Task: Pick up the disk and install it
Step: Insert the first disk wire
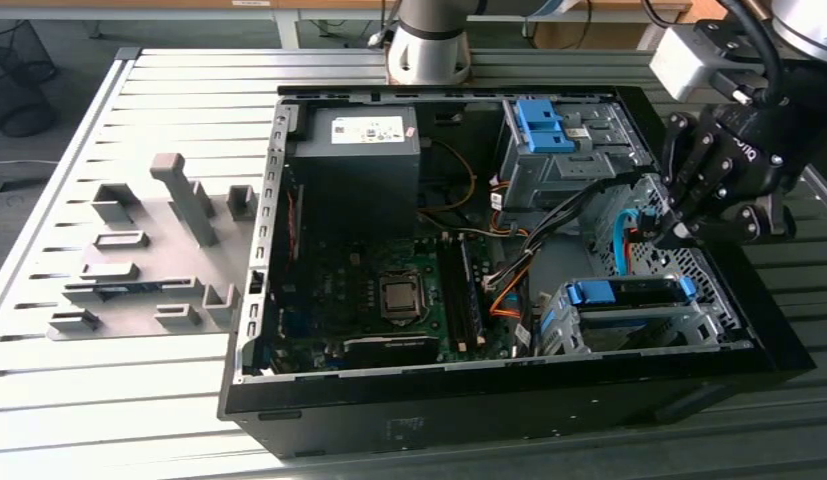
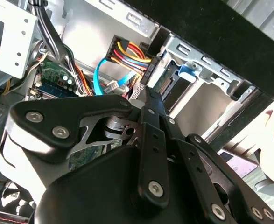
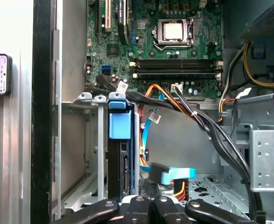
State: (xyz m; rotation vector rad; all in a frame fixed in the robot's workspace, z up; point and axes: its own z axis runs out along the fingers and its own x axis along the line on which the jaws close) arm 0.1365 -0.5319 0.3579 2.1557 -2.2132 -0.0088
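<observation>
Fixture blocks [image 1: 146, 270] stand on the slatted table [image 1: 66, 400] at the exterior view's left, beside the open computer case [image 1: 520, 410]. Toward the case's right end, the disk [image 1: 637, 322] sits in the lower drive cage [image 1: 556, 328], its blue rail showing on top. Just beyond it, the claw [image 1: 660, 235] hangs clenched, holding a cable plug.

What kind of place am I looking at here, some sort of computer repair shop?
Probably a robotics lab or test bench rather than a shop. An opened desktop computer case lies on a slatted metal table, a robot arm's gripper reaches into it, and grey fixture blocks sit alongside.
</observation>
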